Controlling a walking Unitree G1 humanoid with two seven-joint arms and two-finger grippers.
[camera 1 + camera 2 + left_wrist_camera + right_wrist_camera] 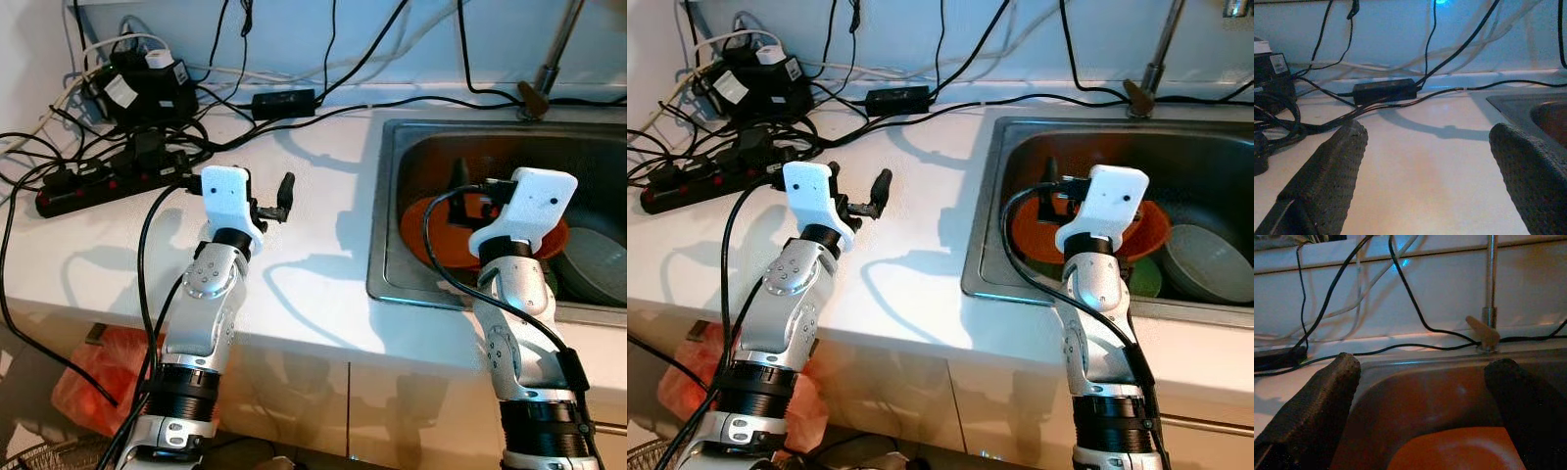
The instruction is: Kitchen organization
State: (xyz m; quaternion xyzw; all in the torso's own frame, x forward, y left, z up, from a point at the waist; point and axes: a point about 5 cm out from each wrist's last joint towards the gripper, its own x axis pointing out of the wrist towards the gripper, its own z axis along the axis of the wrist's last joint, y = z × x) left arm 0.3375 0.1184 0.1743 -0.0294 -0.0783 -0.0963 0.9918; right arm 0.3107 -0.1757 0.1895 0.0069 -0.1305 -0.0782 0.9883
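Right wrist view: right claw (1420, 396) spread empty over orange plate (1459, 450); left claw (1425, 171) likewise agape. Risk: snagging counter (313, 255) cables (147, 147).

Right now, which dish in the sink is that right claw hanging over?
The orange plate. The right gripper hangs open above it, while the grey bowl lies further to the right.

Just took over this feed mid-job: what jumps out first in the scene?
The steel sink on the robot's right, holding an orange plate and a grey bowl, with the open right gripper poised above the plate. On the left, a tangle of black cables and a power strip clutters the back of the white counter, where the open left gripper hovers over bare surface.
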